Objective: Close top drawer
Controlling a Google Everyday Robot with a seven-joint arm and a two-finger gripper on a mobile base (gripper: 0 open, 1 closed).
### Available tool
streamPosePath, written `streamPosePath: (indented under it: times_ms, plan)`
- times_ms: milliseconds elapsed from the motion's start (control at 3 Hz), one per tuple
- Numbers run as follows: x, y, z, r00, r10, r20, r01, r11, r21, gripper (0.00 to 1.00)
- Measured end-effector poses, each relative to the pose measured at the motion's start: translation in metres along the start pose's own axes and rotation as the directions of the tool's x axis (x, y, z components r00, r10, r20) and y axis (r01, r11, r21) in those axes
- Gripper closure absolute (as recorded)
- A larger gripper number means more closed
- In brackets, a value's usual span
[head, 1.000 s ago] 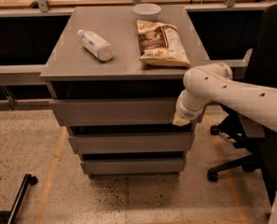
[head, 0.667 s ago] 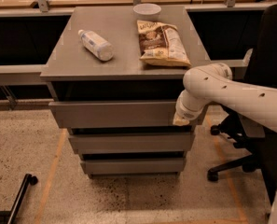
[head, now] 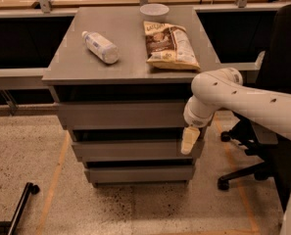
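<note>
While the end effector (head: 190,140) hangs at the lower right corner of the top drawer (head: 120,114), its grip impossible to tell, the drawer looks nearly shut, with a dark gap left under the surface (head: 71,67). Counted: three drawer fronts, one bottle (head: 101,47), one snack bag (head: 170,45), one bowl (head: 154,10).

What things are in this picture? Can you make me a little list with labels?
top drawer: grey front, with a dark gap above it under the cabinet top
gripper: at the right end of the drawer fronts, pointing down
bottle: lying on its side on the cabinet top
snack bag: lying flat, right of the bottle
bowl: at the back edge
office chair: right of the cabinet
</note>
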State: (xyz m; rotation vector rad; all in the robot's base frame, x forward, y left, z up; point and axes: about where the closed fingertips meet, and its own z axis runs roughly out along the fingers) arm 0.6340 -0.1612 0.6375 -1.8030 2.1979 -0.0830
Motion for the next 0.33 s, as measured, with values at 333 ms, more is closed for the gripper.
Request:
streamPosePath:
  times_ms: [333]
  plan:
    - [0.0005, 0.0037, -0.0009, 1.000, 0.000, 0.000, 0.000, 1.0000, 0.000, 0.00]
